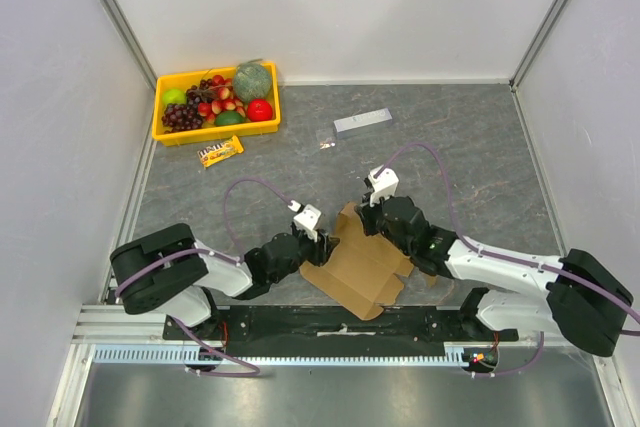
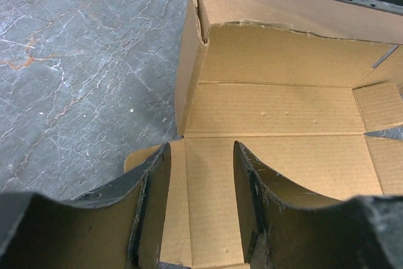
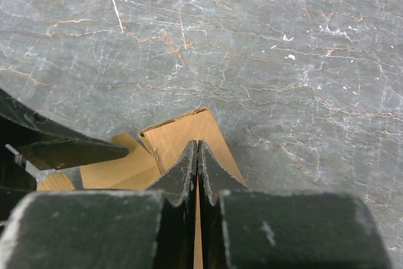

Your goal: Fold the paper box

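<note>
The paper box [image 1: 360,265] is brown cardboard, partly folded, lying on the grey table between my two arms near the front. My left gripper [image 1: 317,244] is at its left edge. In the left wrist view this gripper [image 2: 202,146] is open, its fingers apart over the flat floor panel of the box [image 2: 277,108], whose far wall stands up. My right gripper [image 1: 366,224] is at the box's far corner. In the right wrist view it [image 3: 197,144] is shut on nothing, its tips over an upright wall of the box [image 3: 179,133], with a thin cardboard edge showing between the fingers.
A yellow tray [image 1: 215,135] of fruit stands at the back left, with a candy bar [image 1: 221,151] just in front of it. A grey-white strip [image 1: 362,120] and a small packet [image 1: 326,143] lie at the back middle. White walls enclose the table.
</note>
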`<state>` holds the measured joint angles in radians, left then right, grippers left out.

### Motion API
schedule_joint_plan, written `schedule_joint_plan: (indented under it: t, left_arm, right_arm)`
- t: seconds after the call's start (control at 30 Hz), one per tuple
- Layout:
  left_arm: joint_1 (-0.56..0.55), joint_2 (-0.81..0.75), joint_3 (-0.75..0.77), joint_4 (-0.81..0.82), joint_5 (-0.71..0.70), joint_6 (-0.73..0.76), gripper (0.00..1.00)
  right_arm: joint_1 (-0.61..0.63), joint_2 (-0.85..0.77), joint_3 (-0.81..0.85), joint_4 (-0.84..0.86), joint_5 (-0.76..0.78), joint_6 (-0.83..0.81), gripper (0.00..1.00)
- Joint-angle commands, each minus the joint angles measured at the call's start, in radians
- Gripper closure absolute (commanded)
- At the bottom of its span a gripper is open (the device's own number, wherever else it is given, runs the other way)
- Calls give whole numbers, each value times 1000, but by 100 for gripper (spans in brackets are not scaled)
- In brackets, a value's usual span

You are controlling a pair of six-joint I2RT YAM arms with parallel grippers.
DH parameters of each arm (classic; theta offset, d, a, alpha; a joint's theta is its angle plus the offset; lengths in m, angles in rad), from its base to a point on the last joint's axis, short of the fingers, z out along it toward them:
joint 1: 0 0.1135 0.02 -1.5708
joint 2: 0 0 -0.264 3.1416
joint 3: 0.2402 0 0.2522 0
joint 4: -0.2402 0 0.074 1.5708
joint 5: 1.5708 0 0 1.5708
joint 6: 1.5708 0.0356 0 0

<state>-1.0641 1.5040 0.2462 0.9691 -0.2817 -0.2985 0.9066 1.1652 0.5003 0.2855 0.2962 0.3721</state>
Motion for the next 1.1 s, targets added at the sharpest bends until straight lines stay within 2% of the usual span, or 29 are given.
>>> schedule_joint_plan:
  t: [0.0, 0.8, 0.97, 1.07]
  left_arm:
    - [-10, -37, -13, 13, -5, -36, 50]
    - [-11, -114, -30, -43, -24, -67, 51]
    - [-11, -152, -25, -102, -30, -82, 52]
    - [-11, -214, -1, -197, -21, -109, 52]
  right_arm:
    - [-3, 33, 27, 73, 43, 18, 95]
    - [-3, 85, -25, 4, -123, -47, 95]
    - [-2, 100, -9, -25, -134, -64, 94]
    - [-3, 71, 9, -54, -134, -55, 92]
